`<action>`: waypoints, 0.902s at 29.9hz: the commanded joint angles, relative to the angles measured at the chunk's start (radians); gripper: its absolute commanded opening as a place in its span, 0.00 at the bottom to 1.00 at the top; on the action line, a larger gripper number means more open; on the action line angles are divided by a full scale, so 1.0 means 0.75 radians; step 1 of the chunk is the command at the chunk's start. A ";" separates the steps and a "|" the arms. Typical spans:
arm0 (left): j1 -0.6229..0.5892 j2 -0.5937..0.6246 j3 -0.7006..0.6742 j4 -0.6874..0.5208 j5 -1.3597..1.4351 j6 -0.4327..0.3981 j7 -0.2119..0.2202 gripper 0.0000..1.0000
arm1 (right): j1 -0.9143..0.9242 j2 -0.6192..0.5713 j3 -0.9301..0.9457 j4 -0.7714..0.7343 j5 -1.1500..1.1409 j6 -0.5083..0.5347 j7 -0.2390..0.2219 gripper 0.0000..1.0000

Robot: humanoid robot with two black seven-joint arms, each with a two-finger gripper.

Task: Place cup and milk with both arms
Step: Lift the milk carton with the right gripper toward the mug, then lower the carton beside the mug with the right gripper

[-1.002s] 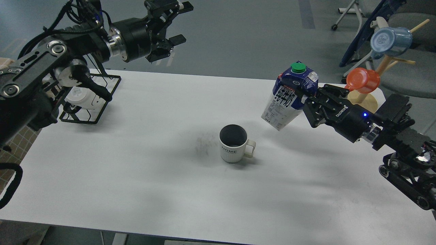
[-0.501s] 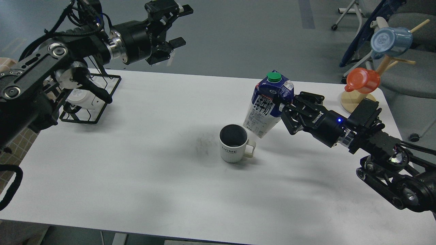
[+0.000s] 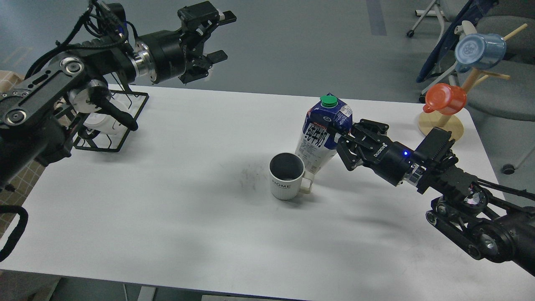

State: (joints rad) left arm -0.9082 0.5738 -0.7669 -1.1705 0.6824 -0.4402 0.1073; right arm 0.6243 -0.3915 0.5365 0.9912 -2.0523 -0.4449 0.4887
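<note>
Blue-white milk carton (image 3: 321,136), green-capped, tilted, clamped in right jaws beside white cup (image 3: 286,176); left jaws apart.

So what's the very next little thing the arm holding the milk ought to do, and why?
Probably lower it the last bit and straighten it. The right gripper grips the milk carton tilted, its base right behind the white mug; whether it touches the table is unclear.

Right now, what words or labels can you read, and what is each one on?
"HOME": on the white ribbed ceramic mug.
"纯牛奶": large characters on the blue-and-white milk carton with green cap; its smaller print is too small to read.
White logo on the right gripper: too blurred to read.
</note>
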 commanded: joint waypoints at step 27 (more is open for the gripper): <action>0.010 0.002 0.000 0.000 0.000 0.000 0.000 0.95 | -0.006 0.007 -0.022 -0.011 0.004 0.000 0.000 0.55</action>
State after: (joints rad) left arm -0.9006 0.5753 -0.7668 -1.1710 0.6826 -0.4403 0.1073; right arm 0.6182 -0.3841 0.5200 0.9818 -2.0507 -0.4449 0.4887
